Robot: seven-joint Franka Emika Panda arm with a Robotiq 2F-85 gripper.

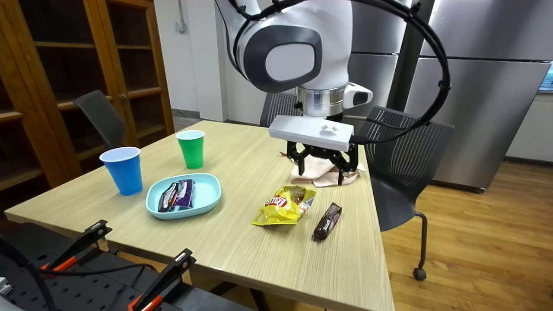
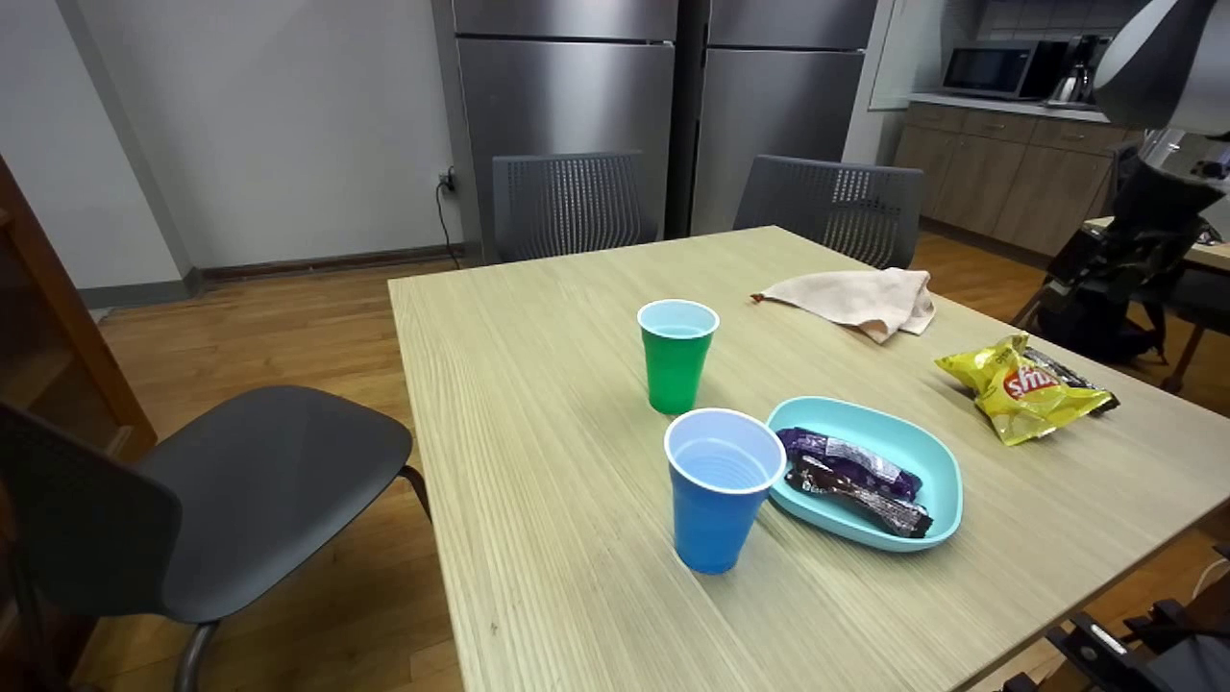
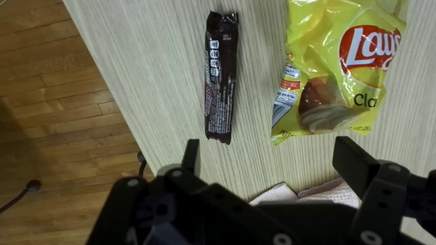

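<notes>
Pincer (image 1: pixel 320 174) wide, empty, above the tabletop (image 1: pixel 242 242). Brown-wrapped candy bar (image 3: pixel 221 78) lies beside the yellow Lay's chip bag (image 3: pixel 340 75) — not touching it. To lift the bar, I'd centre first — straddle its narrow width, descend clear of the bag's edge.

1. Arm (image 1: pixel 302 47): white, grey covers; enters at top of an exterior view.
2. Arm (image 2: pixel 1177 72) also in an exterior view, right edge, partly cropped.
3. Wrist (image 1: pixel 322 101): silvery, aimed downward.
4. Claw (image 1: pixel 321 172): hangs below wrist, tips down, fingers (image 1: pixel 301 166) spread wide.
5. Wrist view: both black fingers at lower frame, well apart.
6. Black cable (image 1: pixel 446 71): loops from upper arm down to pale housing (image 1: pixel 311 131) above claw.
</notes>
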